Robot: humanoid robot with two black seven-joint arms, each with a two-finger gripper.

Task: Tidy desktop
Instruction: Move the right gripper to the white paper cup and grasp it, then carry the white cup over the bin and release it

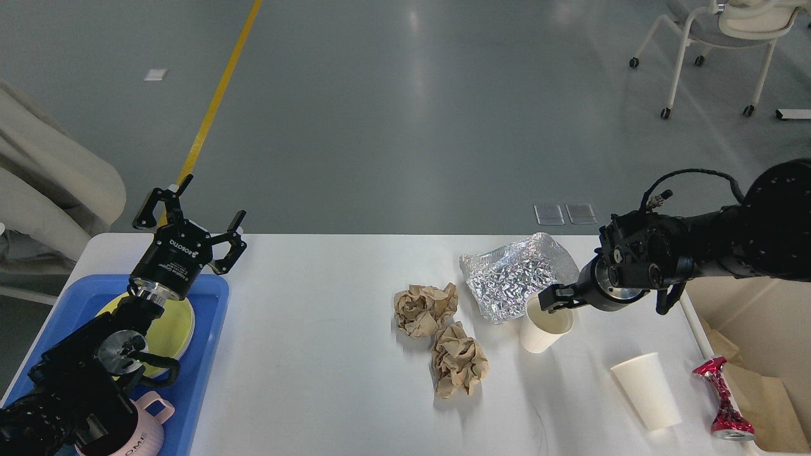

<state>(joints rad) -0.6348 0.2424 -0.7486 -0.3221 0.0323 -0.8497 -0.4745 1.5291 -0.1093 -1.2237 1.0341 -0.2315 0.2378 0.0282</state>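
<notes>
Your wide white rectangular desk (317, 354) fills the lower view, litter gathered on its right half, near the cream-white bin (747, 316) at that edge, so the right arm can clear it. The blue plastic tray (212, 354) at the left keeps a yellow plate (174, 329) and pink mug (152, 418), probably things worth saving. Mid-desk lie crinkled silver foil (507, 278), two crumpled brown paper balls (426, 307) (457, 361), a tipped white paper cup (646, 389) and a crushed red can (722, 399). Your right end effector (552, 299) sits at the rim of an upright white paper cup (545, 329); you cannot tell whether it grips. Your left end effector (190, 218) hovers spread wide, empty.
</notes>
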